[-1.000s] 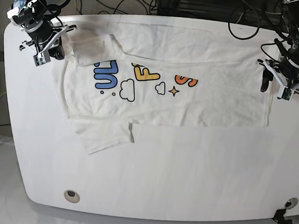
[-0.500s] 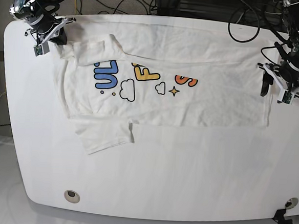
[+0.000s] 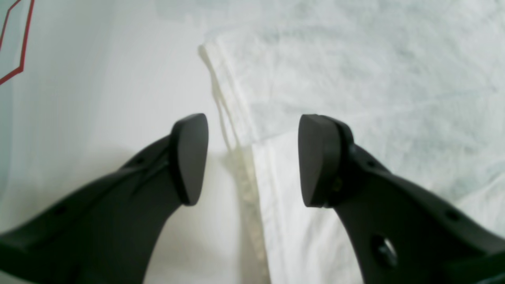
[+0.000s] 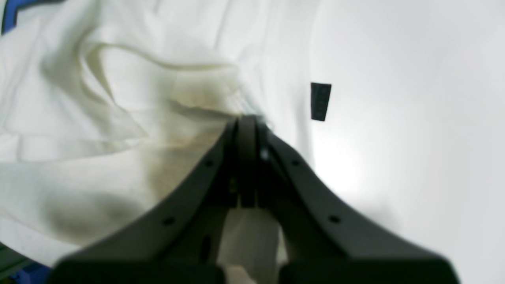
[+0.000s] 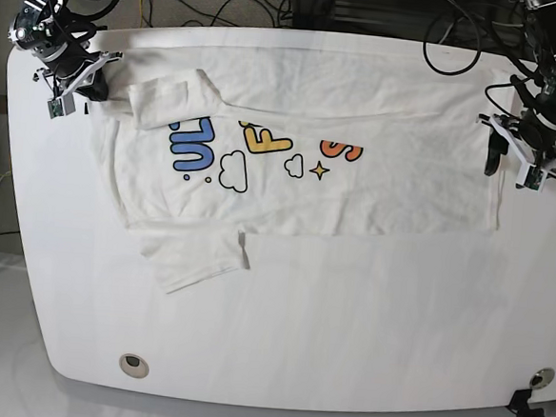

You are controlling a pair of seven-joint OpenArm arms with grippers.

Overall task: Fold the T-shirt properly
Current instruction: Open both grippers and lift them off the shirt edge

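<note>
Two black arms with white brackets, looped black cables, curved matte-black fingers (image 3: 189, 157) with small holes

Your base view looks straight down from high above the table (image 5: 280, 314), far off, each wrist view sits close behind its own fingers, aimed down at cloth edge, both sharing with base the shirt (image 5: 356, 190) ends.
</note>
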